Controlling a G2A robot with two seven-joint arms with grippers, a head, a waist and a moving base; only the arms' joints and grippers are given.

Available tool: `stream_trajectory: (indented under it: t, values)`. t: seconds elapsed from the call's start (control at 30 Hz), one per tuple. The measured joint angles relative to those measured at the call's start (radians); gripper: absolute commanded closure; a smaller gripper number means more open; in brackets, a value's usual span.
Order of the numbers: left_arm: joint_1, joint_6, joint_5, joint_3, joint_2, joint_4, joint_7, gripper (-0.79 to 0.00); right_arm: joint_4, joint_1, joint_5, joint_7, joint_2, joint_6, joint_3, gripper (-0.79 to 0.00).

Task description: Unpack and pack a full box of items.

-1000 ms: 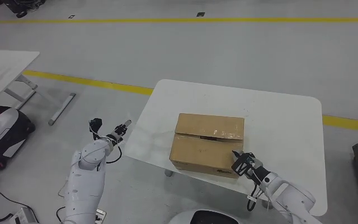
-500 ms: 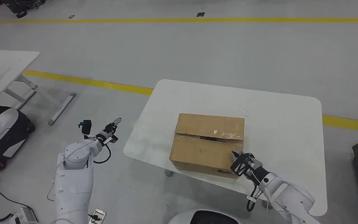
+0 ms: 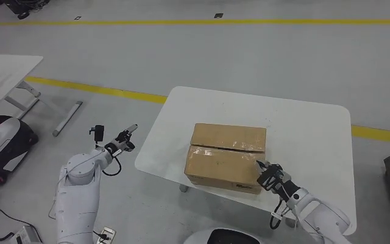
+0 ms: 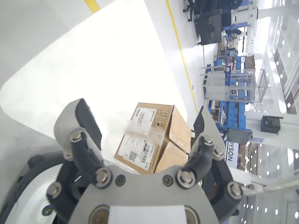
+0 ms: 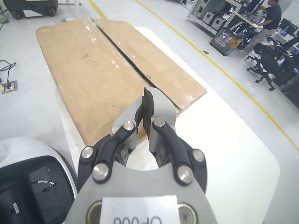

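Grey workshop floor (image 3: 183,55), crossed by yellow lines (image 3: 183,22), lying around a white rounded tabletop (image 3: 304,131); sitting on that tabletop, toward its near edge: cardboard box (image 3: 225,155); lying closed, flaps folded down but parted by a dark gap along a lengthwise seam, glossy clear tape slit; showing printed labels on the end face turned toward the left gripper (image 4: 142,111); hovering off the tabletop's left edge, above the floor and well apart from the box: that left gripper, jaws spread wide; hanging over the box's near right corner, at the end of the seam: right gripper (image 5: 147,94), jaws pressed together.
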Motion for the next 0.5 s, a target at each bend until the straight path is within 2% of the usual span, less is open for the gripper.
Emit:
stream_trajectory:
  t: [0.27,0.37,0.5]
  values:
    - [0.136,-0.032,0.013,0.148,-0.012,-0.322,-0.005,-0.785,-0.093,-0.095,0.026,-0.012,0.021,0.041,0.135,0.0]
    - [0.171,-0.055,0.065,0.214,-0.011,-0.423,-0.014,-0.785,-0.108,-0.12,0.035,-0.01,0.028,0.044,0.183,0.0]
    - [0.182,-0.082,0.173,0.315,-0.01,-0.506,0.002,-0.785,-0.118,-0.147,0.04,-0.009,0.034,0.051,0.23,0.0]
